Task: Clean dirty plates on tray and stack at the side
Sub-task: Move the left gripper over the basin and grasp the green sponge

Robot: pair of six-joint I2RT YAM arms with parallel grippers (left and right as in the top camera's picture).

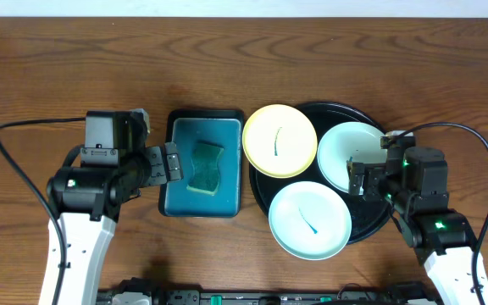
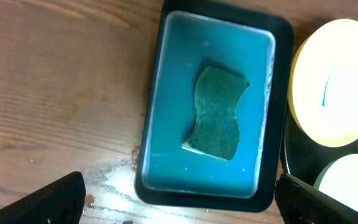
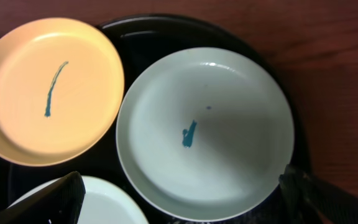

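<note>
Three dirty plates lie on the round black tray (image 1: 373,225). The pale yellow plate (image 1: 280,141) with a teal streak overhangs the tray's left rim; it also shows in the right wrist view (image 3: 48,90) and the left wrist view (image 2: 335,81). One mint-white plate (image 1: 346,154) sits at the right, under my right gripper (image 1: 360,178), which is open and empty above it (image 3: 185,199); the plate (image 3: 204,130) has a teal smear. The other mint-white plate (image 1: 309,219) lies at the front. My left gripper (image 1: 173,163) is open and empty at the left edge of the teal sponge dish.
A rectangular teal dish (image 1: 178,199) with black rim holds a green wavy sponge (image 1: 205,166) left of the tray; it shows in the left wrist view (image 2: 166,112) with the sponge (image 2: 216,113). The wooden table (image 1: 49,76) surrounds everything.
</note>
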